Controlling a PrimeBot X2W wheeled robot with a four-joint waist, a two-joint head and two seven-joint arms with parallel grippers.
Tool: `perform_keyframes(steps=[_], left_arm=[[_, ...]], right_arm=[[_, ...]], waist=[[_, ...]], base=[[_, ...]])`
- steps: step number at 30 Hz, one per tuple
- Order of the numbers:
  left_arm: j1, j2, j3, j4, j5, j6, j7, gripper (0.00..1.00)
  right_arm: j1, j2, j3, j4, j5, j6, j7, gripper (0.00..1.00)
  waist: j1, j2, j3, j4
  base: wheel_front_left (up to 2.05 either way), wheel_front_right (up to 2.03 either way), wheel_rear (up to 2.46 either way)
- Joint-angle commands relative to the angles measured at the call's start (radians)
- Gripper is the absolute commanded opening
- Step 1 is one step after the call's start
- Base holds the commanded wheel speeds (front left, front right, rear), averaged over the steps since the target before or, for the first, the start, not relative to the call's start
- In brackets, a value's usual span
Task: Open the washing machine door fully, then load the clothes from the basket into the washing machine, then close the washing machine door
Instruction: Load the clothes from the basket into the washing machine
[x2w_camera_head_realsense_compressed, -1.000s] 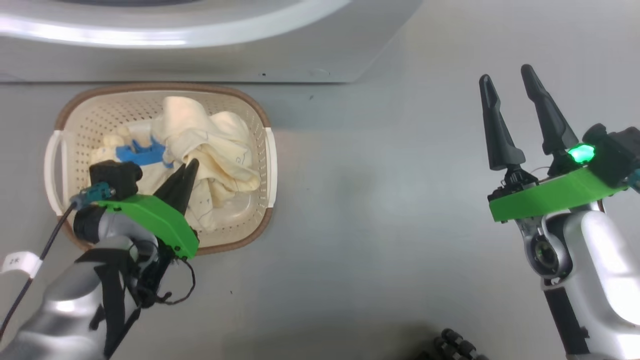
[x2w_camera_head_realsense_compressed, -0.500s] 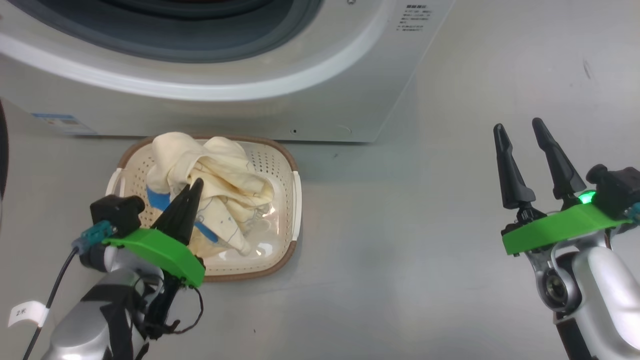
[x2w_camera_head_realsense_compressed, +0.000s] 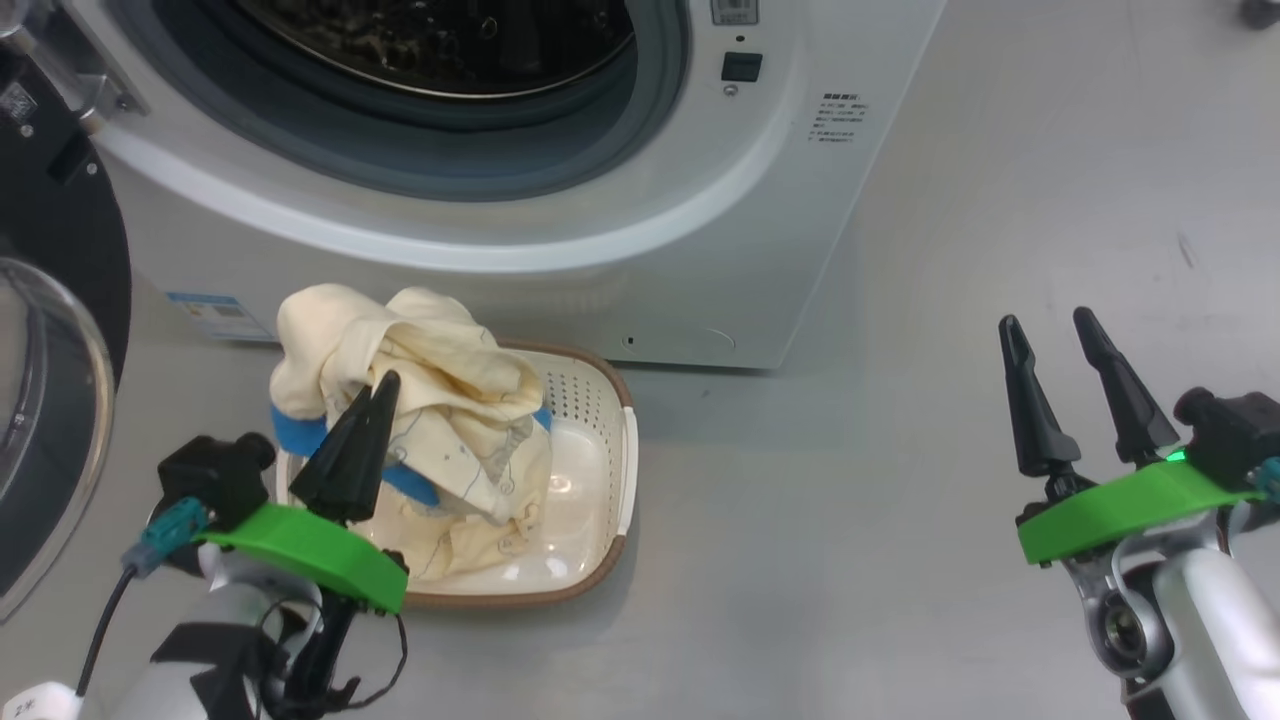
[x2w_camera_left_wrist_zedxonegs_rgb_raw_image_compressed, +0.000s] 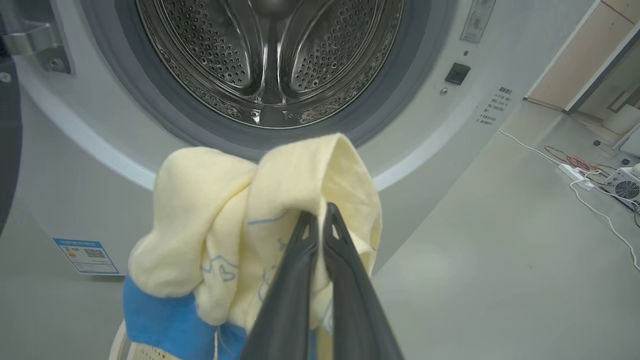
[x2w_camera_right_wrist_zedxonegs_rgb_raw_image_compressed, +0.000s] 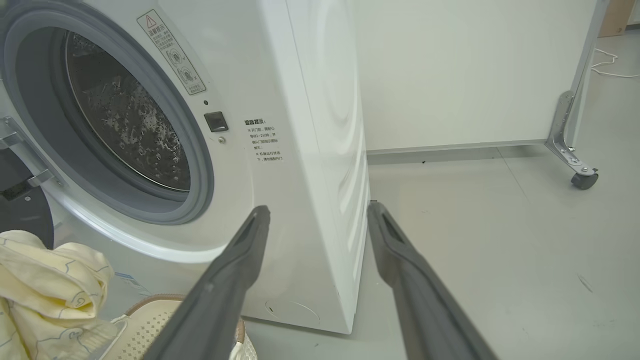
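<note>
The pale yellow clothes with blue trim hang in a bundle over the cream basket, lifted above its brown rim. My left gripper is shut on the clothes, its fingertips pinching a fold in front of the steel drum. The washing machine stands just behind the basket with its mouth uncovered. The washing machine door is swung out at the far left, black rim and glass bowl showing. My right gripper hangs open over bare floor to the right, holding nothing, and points at the washer's front corner.
A blue label sticker sits low on the washer's front. A power strip with cables lies on the floor to the right. A white panel on a castor stands behind the washer's side.
The head camera has tilted up, bringing the drum and door into view. My left gripper has raised the clothes up out of the basket. The right gripper stays open.
</note>
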Motion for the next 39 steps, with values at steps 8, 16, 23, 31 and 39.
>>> perform_keyframes(steps=[8,16,23,31,39], left_arm=[[0.073,0.029,0.139,-0.135,0.069,0.000,-0.014,0.00],[0.154,0.025,0.228,-0.200,0.111,0.000,-0.014,0.00],[0.198,0.021,0.290,-0.226,0.132,0.000,-0.014,0.00],[0.201,0.014,0.312,-0.231,0.136,0.000,-0.014,0.00],[0.137,0.016,0.309,-0.212,0.117,0.000,-0.014,0.00]], right_arm=[[0.055,-0.031,-0.012,-0.024,0.016,0.002,-0.006,1.00],[0.099,-0.038,-0.040,-0.036,0.017,0.002,-0.006,1.00],[0.110,-0.038,-0.058,-0.051,0.013,0.002,-0.006,1.00],[0.099,-0.030,-0.067,-0.058,0.007,0.002,-0.006,1.00],[0.062,-0.015,-0.064,-0.072,0.002,0.002,-0.006,1.00]], waist=[[0.0001,-0.0001,-0.078,0.021],[0.0001,-0.0001,-0.105,0.032],[0.0001,-0.0001,-0.090,0.034],[0.0001,-0.0001,-0.068,0.027],[0.0001,-0.0001,-0.001,0.007]], base=[[0.00,0.00,0.00],[0.00,0.00,0.00],[0.00,0.00,0.00],[0.00,0.00,0.00],[0.00,0.00,0.00]])
